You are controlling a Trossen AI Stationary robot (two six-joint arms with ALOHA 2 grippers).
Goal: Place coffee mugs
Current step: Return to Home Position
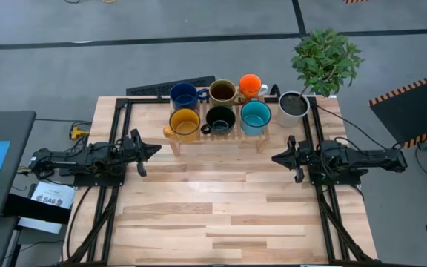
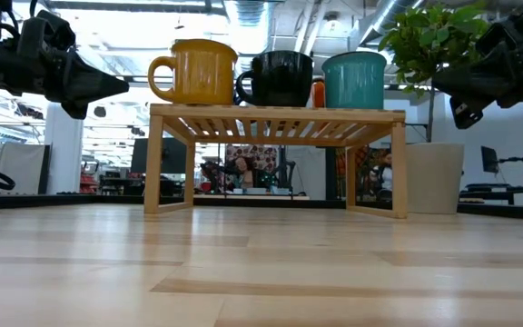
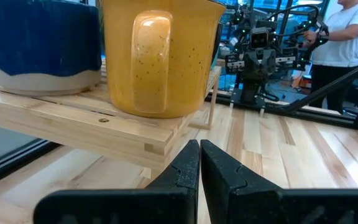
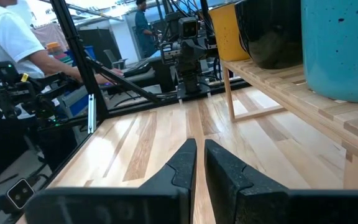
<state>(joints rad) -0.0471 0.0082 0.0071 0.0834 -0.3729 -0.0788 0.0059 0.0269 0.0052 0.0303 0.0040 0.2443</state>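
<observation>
Left gripper (image 1: 153, 150): fingers pressed together, nothing held, above the table (image 1: 221, 215) on its 9 o'clock side, tips pointing to 3. Yellow mug (image 1: 184, 122) sits at about 1 o'clock from it, apart, on the wooden shelf (image 1: 217, 139). Right gripper (image 1: 277, 157): fingers together, empty, on the 3 o'clock side, tips pointing to 9. Teal mug (image 1: 256, 116) is at 11 o'clock from it, no contact. Black mug (image 1: 220, 119) stands between the yellow and teal. Behind them, toward 12: dark blue mug (image 1: 183, 95), brown mug (image 1: 222, 92), orange mug (image 1: 250, 84). All upright on the shelf. White plant pot (image 1: 293, 104) is just beside the shelf, at its 3 o'clock.
</observation>
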